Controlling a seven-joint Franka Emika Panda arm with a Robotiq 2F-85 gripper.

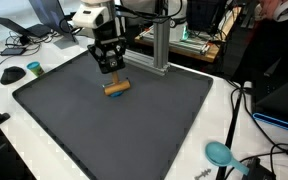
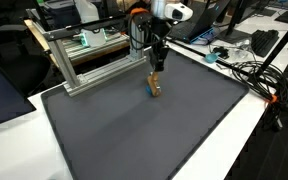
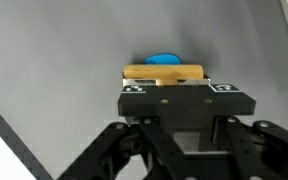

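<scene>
A short wooden block (image 1: 116, 88) hangs just over a blue piece on the dark grey mat (image 1: 134, 130), near its far edge. My gripper (image 1: 112, 75) comes down from above and is shut on the block's upper end. In an exterior view the wooden block (image 2: 154, 90) hangs below the gripper (image 2: 155, 72) with the blue piece beneath it on the mat. In the wrist view the wooden block (image 3: 164, 73) lies crosswise just beyond the gripper's black body, the blue piece (image 3: 165, 60) behind it. The fingertips themselves are hidden there.
An aluminium frame (image 1: 159, 45) stands at the mat's back edge, close behind the gripper. A teal round object (image 1: 219, 153) lies on the white table by the mat's corner. A dark mouse (image 1: 12, 74), cables (image 2: 249, 70) and laptops ring the mat.
</scene>
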